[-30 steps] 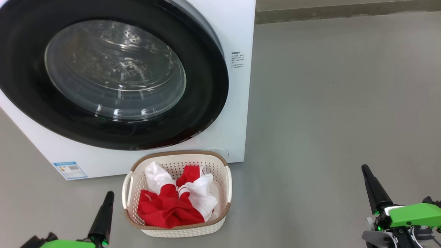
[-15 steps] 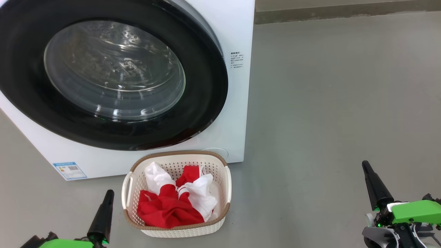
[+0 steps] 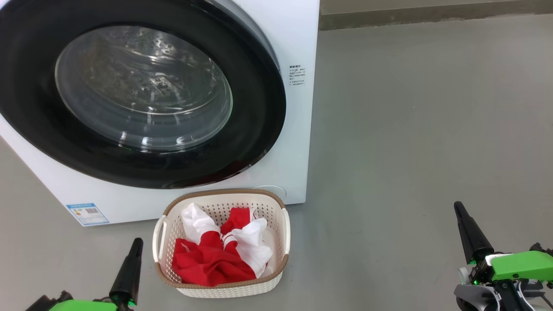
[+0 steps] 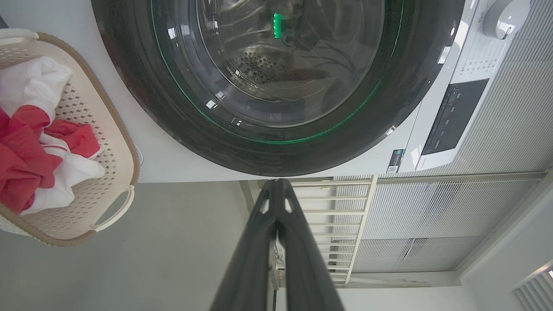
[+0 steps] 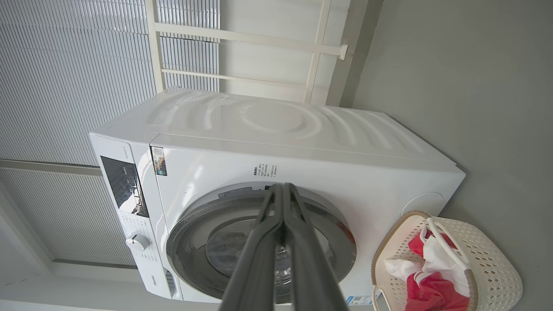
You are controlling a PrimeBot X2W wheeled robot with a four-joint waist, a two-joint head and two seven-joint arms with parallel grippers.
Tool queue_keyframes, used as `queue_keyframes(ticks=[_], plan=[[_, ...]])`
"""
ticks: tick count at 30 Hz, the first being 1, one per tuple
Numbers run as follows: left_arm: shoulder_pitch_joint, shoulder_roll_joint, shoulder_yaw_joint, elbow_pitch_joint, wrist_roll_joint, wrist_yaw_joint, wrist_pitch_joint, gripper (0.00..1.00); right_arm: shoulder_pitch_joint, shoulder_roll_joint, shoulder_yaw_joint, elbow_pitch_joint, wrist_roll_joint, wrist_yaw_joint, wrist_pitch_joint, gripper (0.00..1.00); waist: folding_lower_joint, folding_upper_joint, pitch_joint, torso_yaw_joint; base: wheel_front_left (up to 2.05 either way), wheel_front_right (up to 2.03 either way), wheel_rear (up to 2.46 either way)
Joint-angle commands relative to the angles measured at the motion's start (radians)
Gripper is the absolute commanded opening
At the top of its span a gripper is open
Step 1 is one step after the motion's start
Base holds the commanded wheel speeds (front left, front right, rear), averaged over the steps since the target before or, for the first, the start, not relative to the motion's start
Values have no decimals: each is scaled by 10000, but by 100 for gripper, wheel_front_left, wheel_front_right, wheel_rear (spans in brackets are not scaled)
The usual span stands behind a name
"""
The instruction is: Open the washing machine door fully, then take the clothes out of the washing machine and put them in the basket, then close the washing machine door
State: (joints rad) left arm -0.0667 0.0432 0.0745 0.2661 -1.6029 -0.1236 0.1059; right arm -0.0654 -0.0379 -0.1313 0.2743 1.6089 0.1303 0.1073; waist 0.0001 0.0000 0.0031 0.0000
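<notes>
Your left tool (image 3: 137,242) and right tool (image 3: 457,207) were closed, empty; the basket (image 3: 229,290) with clothes (image 3: 207,263) sat between them.

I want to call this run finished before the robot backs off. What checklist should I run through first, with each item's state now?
1. Washing machine door shut against the washing machine: ok.
2. Clothes all inside the basket, nothing over its rim: ok.
3. No red cloth left in the drum: none shows through the door; hidden parts cannot tell.
4. Left gripper, jaws shut, empty: ok.
5. Right gripper, jaws shut, empty: ok.
6. Both grippers apart from basket and door: ok.
</notes>
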Motion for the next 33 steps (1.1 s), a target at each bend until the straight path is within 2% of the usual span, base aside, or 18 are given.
queue_keyframes(ticks=[1, 33], plan=[[-411, 94, 370, -210, -76, -71, 54, 0, -425, -124, 169, -295, -7, 4, 64, 0, 0, 0, 0, 0, 0, 0, 0], [-413, 84, 384, -210, -64, -71, 65, 0, -425, -124, 172, -295, -5, 4, 61, 0, 0, 0, 0, 0, 0, 0, 0]])
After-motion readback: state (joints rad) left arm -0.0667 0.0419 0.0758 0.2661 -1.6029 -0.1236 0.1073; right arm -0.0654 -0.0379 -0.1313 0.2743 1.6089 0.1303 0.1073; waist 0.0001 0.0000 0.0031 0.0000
